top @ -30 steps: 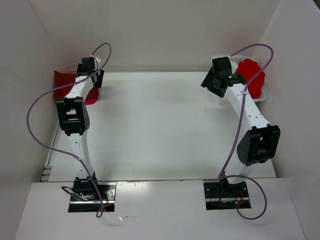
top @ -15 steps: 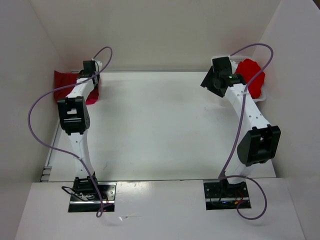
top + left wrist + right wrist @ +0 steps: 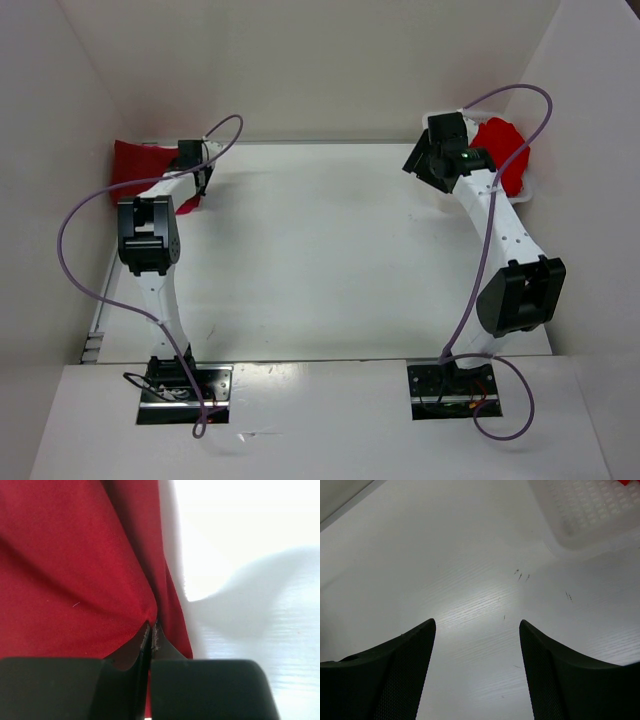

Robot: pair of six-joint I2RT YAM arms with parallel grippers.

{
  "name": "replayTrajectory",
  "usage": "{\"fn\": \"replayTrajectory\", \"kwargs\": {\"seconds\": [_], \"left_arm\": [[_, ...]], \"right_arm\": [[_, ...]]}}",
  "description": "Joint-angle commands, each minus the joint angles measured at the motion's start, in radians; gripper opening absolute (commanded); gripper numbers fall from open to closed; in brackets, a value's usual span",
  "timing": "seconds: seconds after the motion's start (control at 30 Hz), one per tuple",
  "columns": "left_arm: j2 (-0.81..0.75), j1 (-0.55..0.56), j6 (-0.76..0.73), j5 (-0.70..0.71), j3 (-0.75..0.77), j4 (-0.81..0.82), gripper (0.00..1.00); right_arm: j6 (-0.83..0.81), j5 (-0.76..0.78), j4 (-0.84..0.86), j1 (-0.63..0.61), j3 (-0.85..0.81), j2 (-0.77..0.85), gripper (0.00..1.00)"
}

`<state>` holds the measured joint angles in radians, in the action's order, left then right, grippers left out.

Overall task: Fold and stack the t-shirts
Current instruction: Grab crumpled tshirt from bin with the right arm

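A crimson t-shirt [image 3: 138,163] lies in the far left corner of the table. My left gripper [image 3: 197,172] sits at its right edge. In the left wrist view the red cloth [image 3: 75,565] fills the left half, and my left gripper [image 3: 151,628] is shut on a fold of it. A bright red t-shirt [image 3: 503,152] is bunched in the white mesh basket [image 3: 527,196] at the far right. My right gripper [image 3: 424,160] hovers just left of that basket. In the right wrist view it [image 3: 477,625] stands open over bare table, with the basket [image 3: 590,510] at the top right.
White walls close in the table at the back, left and right. Purple cables loop from both arms. The left arm's black elbow [image 3: 148,235] stands near the left wall, the right arm's elbow [image 3: 520,292] near the right wall.
My left gripper has gone from open to shut on the crimson t-shirt's edge and shifted a little right, drawing the cloth with it. The right gripper has hardly moved.
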<state>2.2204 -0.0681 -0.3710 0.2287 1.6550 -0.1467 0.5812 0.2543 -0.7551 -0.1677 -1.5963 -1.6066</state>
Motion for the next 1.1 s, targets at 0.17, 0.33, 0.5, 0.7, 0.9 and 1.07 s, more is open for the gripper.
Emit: {"fn": "replayTrajectory", "kwargs": {"seconds": [0.17,0.33,0.5,0.7,0.9,1.07], "left_arm": [[-0.044,0.022,0.013,-0.046,-0.011,-0.030,0.17],[-0.083,0.022,0.039,-0.009,-0.003,-0.027,0.98],[-0.248,-0.016,0.085,-0.081,0.008,-0.002,1.00],[-0.197,-0.142,0.106,-0.143,0.149,-0.105,1.00],[-0.091,-0.243,0.175,-0.154,0.294,-0.175,1.00],[-0.091,-0.274,0.167,-0.212,0.275,-0.188,1.00]], "right_arm": [[-0.014,0.013,0.051,0.002,0.022,0.053,0.74],[-0.024,0.013,0.042,0.002,-0.017,0.044,0.87],[-0.034,0.003,0.042,0.002,-0.060,0.025,0.87],[-0.034,0.029,0.051,0.011,-0.070,0.004,0.87],[0.028,0.187,0.013,0.074,-0.236,-0.169,0.87],[0.107,0.342,0.013,0.123,-0.352,-0.315,0.87]]}}
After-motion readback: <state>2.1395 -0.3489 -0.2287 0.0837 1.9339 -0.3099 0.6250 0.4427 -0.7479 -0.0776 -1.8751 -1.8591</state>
